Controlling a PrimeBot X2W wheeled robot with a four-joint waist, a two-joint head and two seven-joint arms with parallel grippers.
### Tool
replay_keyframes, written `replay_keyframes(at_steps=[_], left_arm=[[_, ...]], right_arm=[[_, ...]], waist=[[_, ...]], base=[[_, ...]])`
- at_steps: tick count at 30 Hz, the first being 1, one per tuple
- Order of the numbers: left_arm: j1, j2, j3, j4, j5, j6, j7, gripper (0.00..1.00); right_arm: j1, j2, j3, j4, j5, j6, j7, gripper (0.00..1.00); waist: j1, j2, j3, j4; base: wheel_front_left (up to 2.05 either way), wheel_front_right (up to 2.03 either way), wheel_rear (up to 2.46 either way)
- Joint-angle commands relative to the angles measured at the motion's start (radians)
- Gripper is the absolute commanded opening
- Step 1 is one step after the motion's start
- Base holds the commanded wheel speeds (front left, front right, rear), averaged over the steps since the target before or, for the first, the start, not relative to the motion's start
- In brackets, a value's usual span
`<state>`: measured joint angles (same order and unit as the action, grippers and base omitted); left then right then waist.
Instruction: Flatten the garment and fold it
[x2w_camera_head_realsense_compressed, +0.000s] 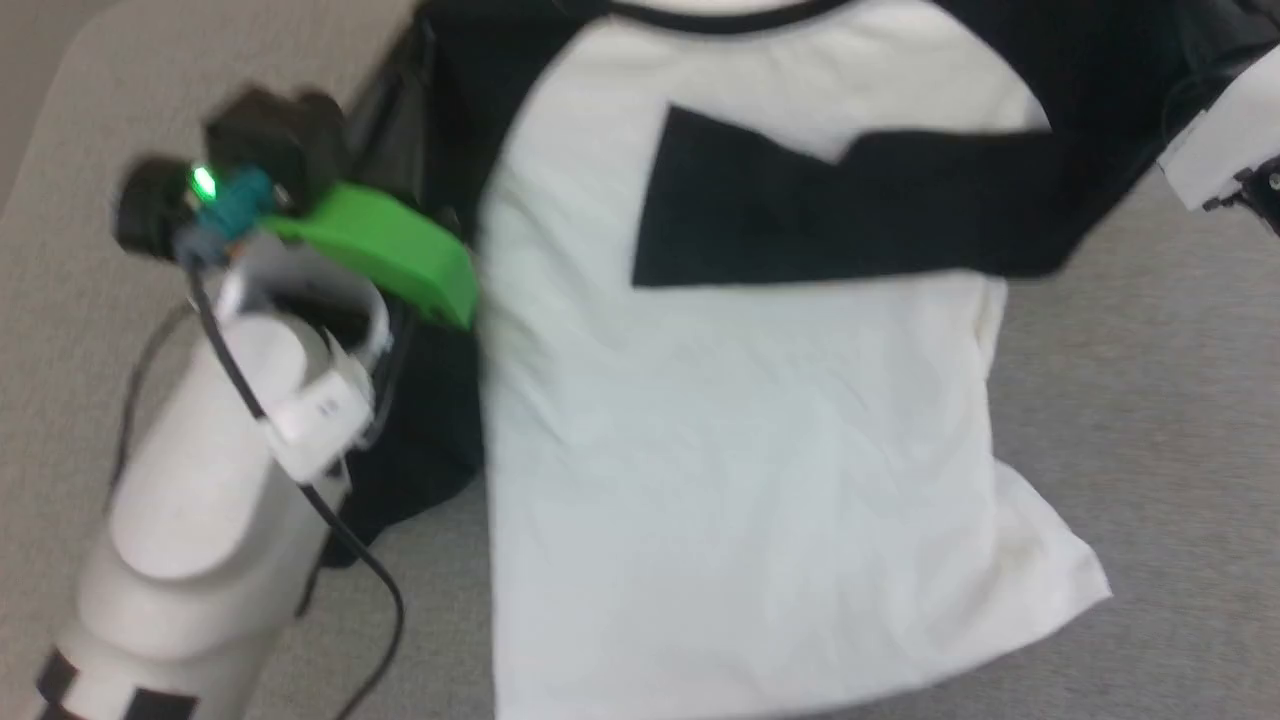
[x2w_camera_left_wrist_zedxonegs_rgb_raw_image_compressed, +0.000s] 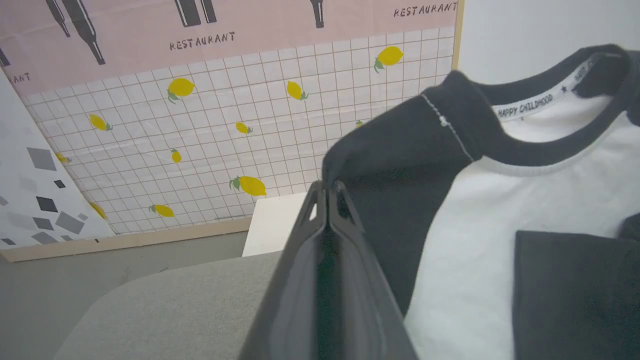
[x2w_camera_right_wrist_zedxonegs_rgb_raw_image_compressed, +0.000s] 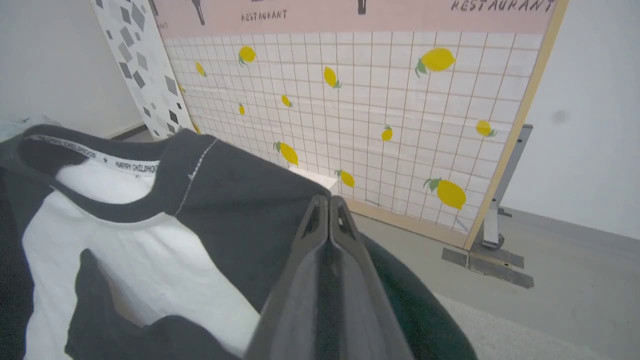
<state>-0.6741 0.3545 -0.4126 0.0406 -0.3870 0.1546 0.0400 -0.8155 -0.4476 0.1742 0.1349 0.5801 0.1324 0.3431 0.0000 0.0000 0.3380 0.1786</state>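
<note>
Now the left fingers (x2w_camera_left_wrist_zedxonegs_rgb_raw_image_compressed: 297, 280) and right fingers (x2w_camera_right_wrist_zedxonegs_rgb_raw_image_compressed: 300, 280) each pinch a black shoulder of the garment (x2w_camera_head_realsense_compressed: 740, 450), which hangs from them over the worktop (x2w_camera_head_realsense_compressed: 1150, 400). Next, I think, they must lower it together and fold it over.

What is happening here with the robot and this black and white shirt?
A two-armed robot is working on a black and white shirt held up over a grey surface. The left gripper and the right gripper are both shut, and each seems to pinch a black shoulder near the collar. One black sleeve lies folded across the white chest. The black cloth on the other side is bunched beside the left arm, so the folding is not finished.
</note>
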Motion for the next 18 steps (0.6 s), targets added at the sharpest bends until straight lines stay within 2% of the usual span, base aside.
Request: replay_keyframes(at_steps=[1, 6, 18], left_arm=[[-0.046, 0.011, 0.009, -0.01, 0.013, 0.002, 0.01, 0.0], [-0.152, 0.03, 0.014, -0.018, 0.019, -0.017, 0.059, 0.0], [-0.333, 0.03, -0.013, 0.026, 0.025, -0.063, 0.14, 0.0]], right_arm=[[-0.001, 0.016, -0.013, -0.019, -0.013, -0.002, -0.008, 0.0], [-0.037, 0.069, -0.04, -0.067, -0.043, -0.002, 0.001, 0.0], [-0.139, 0.128, -0.048, -0.082, -0.081, -0.002, 0.064, 0.0]], waist=[[0.0, 0.0, -0.123, -0.098], [0.0, 0.0, -0.198, -0.136], [0.0, 0.0, -0.312, -0.168]], base=[[0.0, 0.0, 0.0], [0.0, 0.0, 0.0], [0.0, 0.0, 0.0]])
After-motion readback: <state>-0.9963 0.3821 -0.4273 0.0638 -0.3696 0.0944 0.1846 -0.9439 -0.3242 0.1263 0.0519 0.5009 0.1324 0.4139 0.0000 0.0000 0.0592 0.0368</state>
